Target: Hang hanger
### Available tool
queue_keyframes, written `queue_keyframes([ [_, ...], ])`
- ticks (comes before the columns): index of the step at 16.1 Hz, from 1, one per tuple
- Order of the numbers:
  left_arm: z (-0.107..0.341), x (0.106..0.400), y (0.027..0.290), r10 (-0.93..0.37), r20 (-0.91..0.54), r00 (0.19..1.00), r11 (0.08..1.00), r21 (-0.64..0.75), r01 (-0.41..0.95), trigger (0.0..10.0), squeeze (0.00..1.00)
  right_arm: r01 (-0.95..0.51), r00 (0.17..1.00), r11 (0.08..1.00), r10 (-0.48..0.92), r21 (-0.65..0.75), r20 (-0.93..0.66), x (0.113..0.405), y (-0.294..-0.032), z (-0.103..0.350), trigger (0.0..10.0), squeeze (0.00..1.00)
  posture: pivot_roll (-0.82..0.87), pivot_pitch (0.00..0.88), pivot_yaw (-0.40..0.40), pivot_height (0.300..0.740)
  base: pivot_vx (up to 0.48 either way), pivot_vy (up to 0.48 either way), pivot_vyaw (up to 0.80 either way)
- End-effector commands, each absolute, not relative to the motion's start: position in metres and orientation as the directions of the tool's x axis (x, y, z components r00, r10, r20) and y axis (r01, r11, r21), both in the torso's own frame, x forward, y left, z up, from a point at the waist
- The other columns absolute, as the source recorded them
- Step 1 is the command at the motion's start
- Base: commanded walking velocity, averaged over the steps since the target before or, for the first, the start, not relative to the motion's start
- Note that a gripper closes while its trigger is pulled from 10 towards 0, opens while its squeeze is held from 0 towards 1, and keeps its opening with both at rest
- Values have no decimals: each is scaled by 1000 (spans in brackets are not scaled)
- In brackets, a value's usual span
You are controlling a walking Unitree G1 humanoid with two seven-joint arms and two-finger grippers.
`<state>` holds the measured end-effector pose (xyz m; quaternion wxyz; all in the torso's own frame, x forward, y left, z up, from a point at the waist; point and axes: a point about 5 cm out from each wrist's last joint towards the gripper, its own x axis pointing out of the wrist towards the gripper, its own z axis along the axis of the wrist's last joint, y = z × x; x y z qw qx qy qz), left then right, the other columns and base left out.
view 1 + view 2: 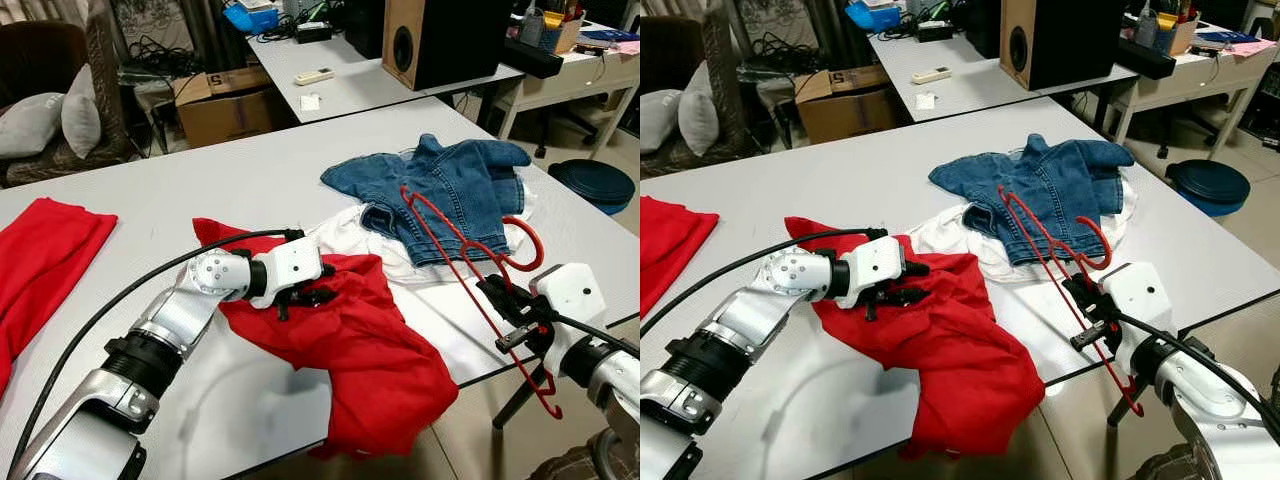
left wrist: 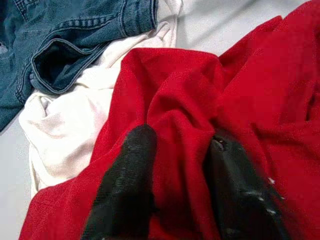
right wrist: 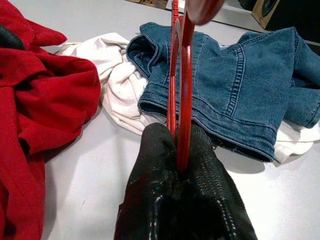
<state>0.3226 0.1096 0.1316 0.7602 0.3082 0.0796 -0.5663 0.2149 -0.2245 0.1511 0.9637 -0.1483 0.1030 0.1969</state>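
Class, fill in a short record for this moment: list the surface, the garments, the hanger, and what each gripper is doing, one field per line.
surface: grey table
red garment: red shirt crumpled at the table's near edge
other garments: denim jacket lying on a white garment; red cloth at far left
hanger: red hanger, held tilted above the table
left gripper: fingers open around a fold of the red shirt
right gripper: shut on the red hanger

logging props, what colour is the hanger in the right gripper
Red hanger, held by the right gripper; clearest in the left eye view.
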Motion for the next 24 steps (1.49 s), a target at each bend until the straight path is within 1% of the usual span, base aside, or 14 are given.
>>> queue_keyframes([
  [1, 136, 326, 112, -811, -467, 352, 166, 393, 904, 0, 0, -428, 895, 871, 372, -242, -245, 214, -219, 154, 10000, 0, -13, 0, 115, 740, 0, 0, 0],
  [3, 135, 326, 113, -815, -467, 343, 160, 386, 908, 0, 0, -427, 896, 872, 372, -240, -242, 215, -218, 154, 10000, 0, -13, 0, 115, 740, 0, 0, 0],
  [8, 136, 324, 114, -859, -408, 309, 192, 303, 934, 0, 0, -427, 897, 871, 375, -243, -232, 215, -216, 154, 10000, 0, -15, 0, 119, 740, 0, 0, 0],
  [10, 139, 323, 114, -875, -362, 320, 230, 271, 935, 0, 0, -426, 898, 871, 376, -243, -228, 216, -215, 154, 10000, 0, -22, 0, 122, 740, 0, 0, 0],
  [12, 142, 324, 118, -883, -298, 363, 305, 225, 926, 0, 0, -428, 898, 871, 379, -241, -223, 216, -213, 153, 10000, 0, -30, 0, 126, 740, 0, 0, 0],
  [13, 139, 323, 122, -875, -302, 380, 325, 217, 921, 0, 0, -429, 898, 871, 382, -238, -220, 216, -211, 153, 10000, 0, -34, 0, 129, 740, 0, 0, 0],
  [17, 135, 322, 129, -859, -306, 409, 354, 221, 909, 0, 0, -432, 897, 871, 387, -236, -214, 216, -207, 153, 10000, 0, -49, 0, 138, 740, 0, 0, 0],
  [18, 137, 324, 132, -855, -273, 440, 391, 215, 895, 0, 0, -430, 898, 872, 387, -234, -209, 215, -206, 153, 10000, 0, -53, 0, 140, 740, 0, 0, 0],
  [19, 163, 334, 140, -845, -83, 529, 513, 158, 844, 0, 0, -426, 900, 873, 385, -236, -203, 215, -206, 154, 10000, 0, -54, 0, 143, 740, 0, 0, 0],
  [20, 177, 339, 145, -824, 17, 566, 564, 117, 817, 0, 0, -424, 901, 874, 383, -237, -201, 215, -207, 154, 10000, 0, -53, 0, 142, 740, 0, 0, 0],
  [21, 228, 352, 180, -687, 291, 666, 706, 48, 707, 0, 0, -415, 907, 877, 377, -242, -190, 215, -208, 156, 10000, 0, -49, 0, 138, 740, 0, 0, 0],
  [22, 257, 357, 213, -559, 408, 722, 791, 0, 612, 0, 0, -412, 909, 878, 377, -243, -178, 217, -208, 158, 10000, 0, -46, 0, 135, 740, 0, 0, 0],
  [23, 267, 357, 238, -495, 432, 754, 828, -28, 560, 0, 0, -418, 907, 876, 385, -243, -170, 219, -206, 159, 10000, 0, -41, 0, 131, 740, 0, 0, 0],
  [24, 261, 353, 249, -513, 353, 783, 846, 55, 530, 0, 0, -426, 903, 872, 394, -243, -170, 220, -204, 159, 10000, 0, -35, 0, 127, 740, 0, 0, 0],
])
